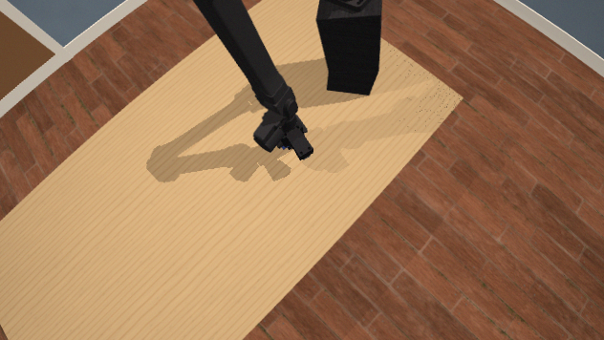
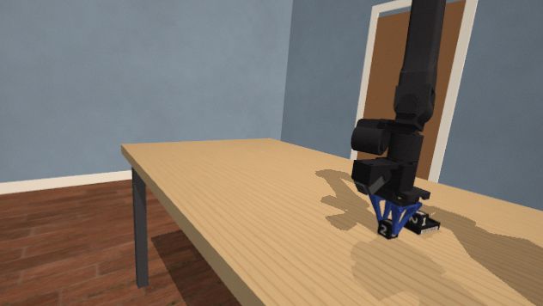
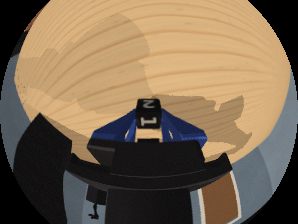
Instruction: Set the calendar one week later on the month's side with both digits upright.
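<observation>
One black cube [image 2: 387, 229] [image 3: 148, 107] rests on the table between the blue fingertips. It shows a white 2 on its left face in the exterior view, and a 2 and a 1, both turned, in the wrist view. My gripper [image 2: 388, 227] [image 3: 148, 112] is slightly open, its fingers standing close on both sides of that cube. Behind them is the small black tray [image 2: 436, 225], flat on the table, with white lettering on its side. The other black cube [image 2: 423, 221] sits in it, showing an upright 1 and a turned 2. The cubes and tray are hidden in the top view.
The wooden table [image 1: 158, 248] [image 2: 240, 185] bears the tray just beside the gripper, on the right in the exterior view. The black arm base [image 1: 351, 57] stands at the table's upper part in the top view. Arm shadows fall around the gripper.
</observation>
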Controlling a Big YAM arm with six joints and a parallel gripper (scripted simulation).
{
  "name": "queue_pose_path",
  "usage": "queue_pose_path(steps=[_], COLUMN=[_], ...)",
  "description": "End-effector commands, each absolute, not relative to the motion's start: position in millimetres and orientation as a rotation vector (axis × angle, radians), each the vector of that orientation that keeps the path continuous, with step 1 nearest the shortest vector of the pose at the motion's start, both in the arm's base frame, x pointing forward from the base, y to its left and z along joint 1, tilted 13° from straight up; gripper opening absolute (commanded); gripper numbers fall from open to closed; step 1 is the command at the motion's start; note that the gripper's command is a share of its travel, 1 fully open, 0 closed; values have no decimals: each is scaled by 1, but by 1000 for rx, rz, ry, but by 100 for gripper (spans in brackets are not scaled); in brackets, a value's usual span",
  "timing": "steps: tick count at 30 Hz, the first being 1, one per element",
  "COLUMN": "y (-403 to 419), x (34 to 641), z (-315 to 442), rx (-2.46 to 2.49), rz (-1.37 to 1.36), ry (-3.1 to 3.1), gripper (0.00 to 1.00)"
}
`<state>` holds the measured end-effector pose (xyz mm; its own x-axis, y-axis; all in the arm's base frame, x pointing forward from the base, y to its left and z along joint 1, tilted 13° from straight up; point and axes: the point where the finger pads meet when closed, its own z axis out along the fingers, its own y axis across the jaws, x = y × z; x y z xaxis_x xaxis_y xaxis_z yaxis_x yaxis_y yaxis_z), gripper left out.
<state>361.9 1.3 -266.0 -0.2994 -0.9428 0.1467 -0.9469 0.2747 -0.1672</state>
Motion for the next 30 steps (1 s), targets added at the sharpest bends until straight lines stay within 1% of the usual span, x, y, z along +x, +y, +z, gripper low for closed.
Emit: queue_pose_path(steps=[1, 2, 3, 5, 6, 8, 9, 21, 30], y=[-2, -2, -2, -2, -2, -2, -2, -2, 12], x=[361, 361, 361, 361, 361, 361, 361, 360, 362], z=[-270, -270, -270, -270, -270, -270, -270, -269, -234], rx=[1849, 1849, 1849, 1849, 1849, 1849, 1849, 1848, 1860], rz=[342, 342, 342, 342, 342, 342, 342, 341, 354], ry=[-2493, -2493, -2493, -2493, -2493, -2493, -2493, -2493, -2500], gripper=[34, 34, 38, 38, 42, 42, 46, 46, 46])
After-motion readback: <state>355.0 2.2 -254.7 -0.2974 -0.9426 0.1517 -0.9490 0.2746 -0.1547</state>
